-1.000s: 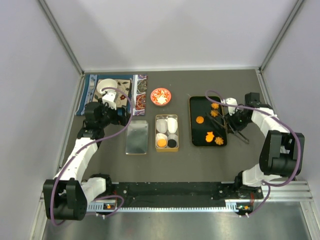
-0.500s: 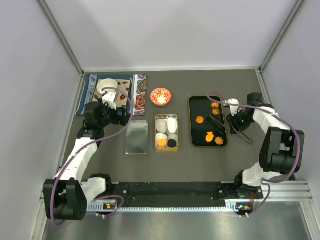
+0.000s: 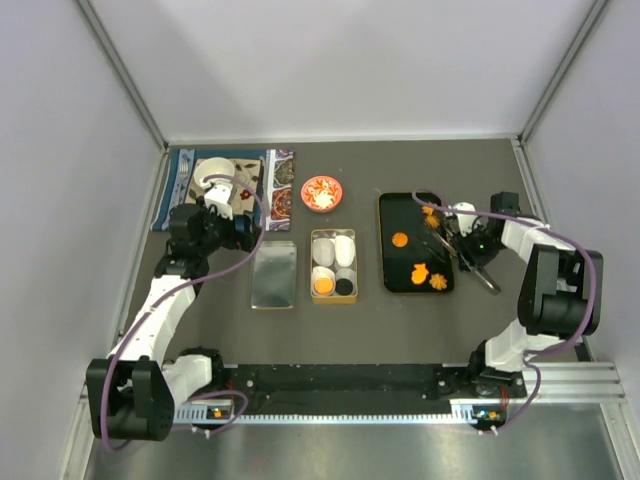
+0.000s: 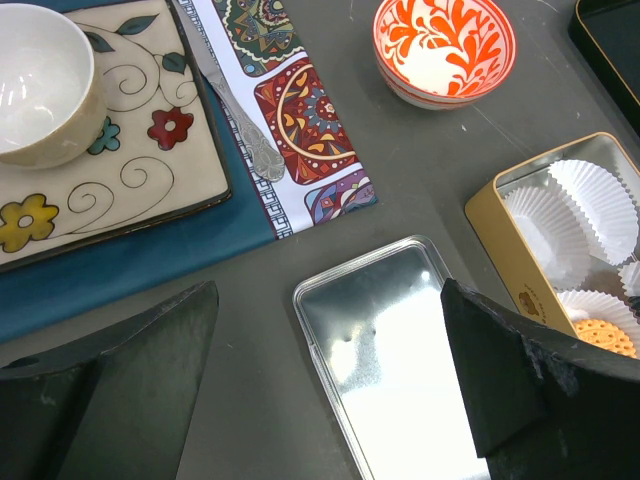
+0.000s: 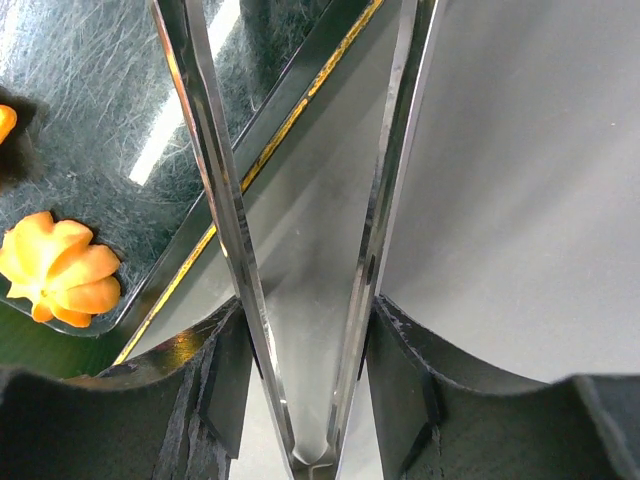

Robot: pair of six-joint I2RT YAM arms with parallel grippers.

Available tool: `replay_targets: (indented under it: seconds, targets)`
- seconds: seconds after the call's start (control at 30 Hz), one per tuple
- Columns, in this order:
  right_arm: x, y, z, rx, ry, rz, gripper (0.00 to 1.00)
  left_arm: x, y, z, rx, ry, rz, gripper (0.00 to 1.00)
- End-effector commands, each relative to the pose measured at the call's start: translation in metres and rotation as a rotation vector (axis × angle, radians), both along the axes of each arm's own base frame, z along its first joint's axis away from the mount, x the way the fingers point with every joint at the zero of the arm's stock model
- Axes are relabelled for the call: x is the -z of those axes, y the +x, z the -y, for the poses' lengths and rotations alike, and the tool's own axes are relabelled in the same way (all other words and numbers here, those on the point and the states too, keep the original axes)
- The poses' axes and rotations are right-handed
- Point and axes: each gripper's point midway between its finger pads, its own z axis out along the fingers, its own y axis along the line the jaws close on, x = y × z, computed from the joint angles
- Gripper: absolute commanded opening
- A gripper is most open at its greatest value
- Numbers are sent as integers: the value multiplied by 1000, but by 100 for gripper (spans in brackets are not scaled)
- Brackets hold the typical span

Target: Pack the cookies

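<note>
White walls (image 3: 60, 200) close in the table (image 3: 330, 330) on the left, back and right, with both arms bolted at the near edge. The widest bare stretch runs along the near side, between the arm bases and the row of containers. A narrower strip lies between the tray (image 3: 390, 215) and the right wall, and the right arm takes up most of it.

The right gripper (image 5: 310, 385) is pressed in on a pair of tongs (image 5: 215, 200), one finger against each blade, low by the hinge. The blades splay apart and cross above the tray's right rim, partly over the tray and partly over the table. Their tips run out of the wrist view, but they hold nothing.

The left gripper (image 4: 325, 330) hangs spread wide with nothing between its fingers, over the lid (image 4: 400, 350). The lid lies flat between the mat (image 4: 300, 120) and the tin (image 4: 500, 255), touching neither.

Five orange cookies (image 3: 420, 271) lie on the tray: two at the far end, a round one mid-left and two close together at the near right corner. In the wrist view a flower cookie (image 5: 60, 270) sits just inside the rim, near the tongs.

The tin is lined with white cups (image 4: 590, 205). The nearest two hold an orange round cookie (image 4: 603, 335) on the left and a black cookie (image 3: 344, 286) on the right. The dish (image 4: 445, 50) stands behind the tin. On the mat, a plate (image 4: 150, 170) carries a bowl (image 4: 40, 80).
</note>
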Motion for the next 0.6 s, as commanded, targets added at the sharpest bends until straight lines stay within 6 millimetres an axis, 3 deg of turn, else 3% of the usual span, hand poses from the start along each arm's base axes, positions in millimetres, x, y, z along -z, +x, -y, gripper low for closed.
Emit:
replay_targets:
  seconds: [0.0,0.4,0.57]
  targets:
    - [15,2,5,17,-5,-1,46,-6,2,2,17,4,31,99]
    - [8,-2,3,17,3,0,41,-7,3,2,13,8,33,99]
    - [-19,-1,-5,13,35,45,40,-6,2,2,14,6,31,99]
